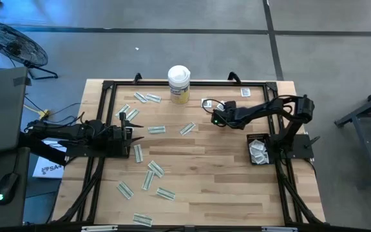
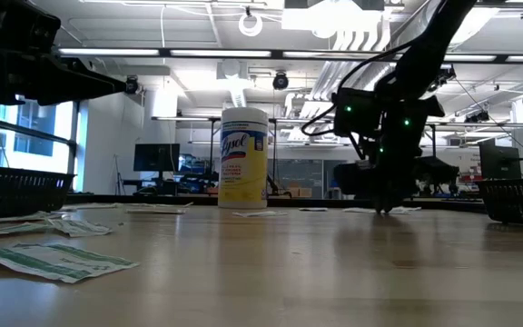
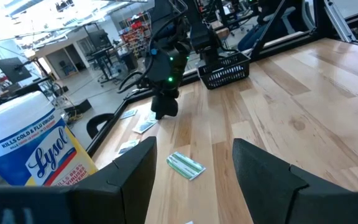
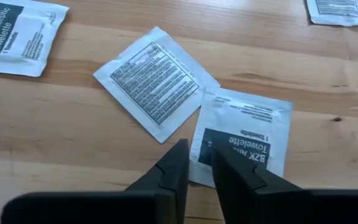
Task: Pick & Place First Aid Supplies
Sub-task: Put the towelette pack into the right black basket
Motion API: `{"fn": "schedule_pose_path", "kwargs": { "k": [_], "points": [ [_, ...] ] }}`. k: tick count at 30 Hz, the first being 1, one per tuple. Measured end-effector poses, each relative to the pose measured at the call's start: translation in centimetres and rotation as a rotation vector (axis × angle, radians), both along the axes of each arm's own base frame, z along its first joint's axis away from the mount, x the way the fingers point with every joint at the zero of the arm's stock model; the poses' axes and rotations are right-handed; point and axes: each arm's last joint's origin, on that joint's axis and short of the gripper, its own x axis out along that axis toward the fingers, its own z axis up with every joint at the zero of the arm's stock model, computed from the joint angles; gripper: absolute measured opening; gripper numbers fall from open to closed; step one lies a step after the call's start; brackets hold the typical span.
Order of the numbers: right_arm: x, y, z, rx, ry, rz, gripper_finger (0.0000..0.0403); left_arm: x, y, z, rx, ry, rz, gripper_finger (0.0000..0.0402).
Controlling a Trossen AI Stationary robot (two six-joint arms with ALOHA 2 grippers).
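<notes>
Packets of first aid supplies — narrow pale green-and-white strips [image 1: 156,169] — lie scattered over the left and middle of the pale wooden table [image 1: 224,174], none yet collected as far as I can judge. Among them the left gripper [image 1: 134,131] hovers well above the table with its fingers half open, holding nothing. Further along stands a white-lidded yellow wipes canister [image 1: 179,84] at the far edge. To its right the right gripper [image 4: 196,163] is down on the tabletop, jaws narrowed to a slim gap over the edge of a small white square towelette packet [image 4: 244,140] — whether it has a grip I cannot tell. Rightmost, a small black wire basket [image 1: 258,151] already holds a few packets; most work remains.
</notes>
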Motion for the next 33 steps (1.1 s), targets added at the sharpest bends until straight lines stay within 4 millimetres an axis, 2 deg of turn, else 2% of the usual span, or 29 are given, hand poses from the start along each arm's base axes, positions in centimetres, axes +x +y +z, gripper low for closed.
{"fn": "schedule_pose_path", "kwargs": {
  "k": [13,18,24,28,33],
  "points": [
    [0.1,0.0,-0.5,0.008,0.005,0.007,0.0005,0.0,0.0,0.0,0.0,0.0,0.0,0.0206],
    [0.2,0.6,-0.2,0.021,0.017,0.049,0.0003,0.0,0.0,0.0,0.0,0.0,0.0,0.0206],
    [-0.6,2.5,2.1,0.09,0.023,0.123,0.0001,0.0,0.0,0.0,0.0,0.0,0.0,0.0206],
    [-1.5,4.0,4.8,0.134,-0.006,0.177,0.0001,0.0,0.0,0.0,0.0,0.0,0.0,0.0206],
    [-3.6,6.4,8.2,0.255,-0.042,0.271,0.0001,0.0,0.0,0.0,0.0,0.0,0.0,0.0206]
  ]
}}
